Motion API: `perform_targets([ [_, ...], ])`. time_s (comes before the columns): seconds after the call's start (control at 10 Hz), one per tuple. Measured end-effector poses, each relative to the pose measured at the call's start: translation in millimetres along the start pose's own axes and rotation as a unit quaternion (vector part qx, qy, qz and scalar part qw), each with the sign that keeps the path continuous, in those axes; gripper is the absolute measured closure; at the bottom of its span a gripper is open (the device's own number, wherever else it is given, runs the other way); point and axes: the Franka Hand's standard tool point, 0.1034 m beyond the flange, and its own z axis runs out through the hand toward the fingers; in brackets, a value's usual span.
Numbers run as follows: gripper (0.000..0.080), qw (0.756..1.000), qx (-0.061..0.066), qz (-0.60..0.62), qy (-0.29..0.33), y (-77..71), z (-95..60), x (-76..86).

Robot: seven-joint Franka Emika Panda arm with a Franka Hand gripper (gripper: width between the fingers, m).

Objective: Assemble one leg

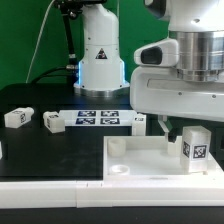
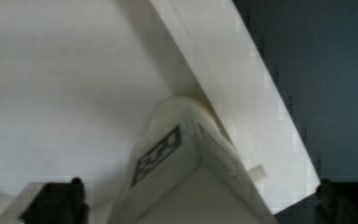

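So the arm's big white head fills the exterior view's right side, hanging over the far right corner of the tray (image 1: 150,160). The pincer (image 1: 163,126) is down around a leg in the tray's corner. I can see one dark finger (image 1: 158,124) poking out below the head, that leg between the tips as far as I can make out, so the pincer is spread. The wrist view shows two dark fingertips (image 2: 57,200) at the frame edge.

One leg (image 1: 193,146) is standing upright in the tray, right at its corner on the exterior view's right, tag facing the camera. It sits between the pincer's fingers, not touching them from what I see. In the wrist view that same leg (image 2: 172,165) shows up close, tag on its face, tucked against the tray's raised wall (image 2: 229,90).

Two more legs lie loose on the black worktop (image 1: 50,150) on the exterior view's left: one (image 1: 17,117) further left, another (image 1: 53,122) just beside the marker board (image 1: 98,118). They're well apart from the tray leg.

The marker board lies flat behind the tray, in front of the arm's base (image 1: 100,60)
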Motion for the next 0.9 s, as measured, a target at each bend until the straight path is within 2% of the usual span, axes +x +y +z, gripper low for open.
perform_targets([
  [0.2,0.0151,0.995,-0.004,-0.097,0.002,0.4,0.0,0.2],
  [0.5,0.0151,0.968,-0.010,-0.250,0.003,3.5,-0.1,2.3],
  [0.6,0.0276,0.960,-0.011,-0.279,0.003,3.8,-0.1,2.6],
  [0.7,0.0276,0.951,-0.012,-0.308,0.003,4.4,-0.2,2.9],
  [0.8,0.0414,0.953,-0.012,-0.304,0.003,4.4,-0.2,2.9],
  [0.9,0.0509,0.953,-0.012,-0.304,0.003,4.4,-0.2,3.0],
])
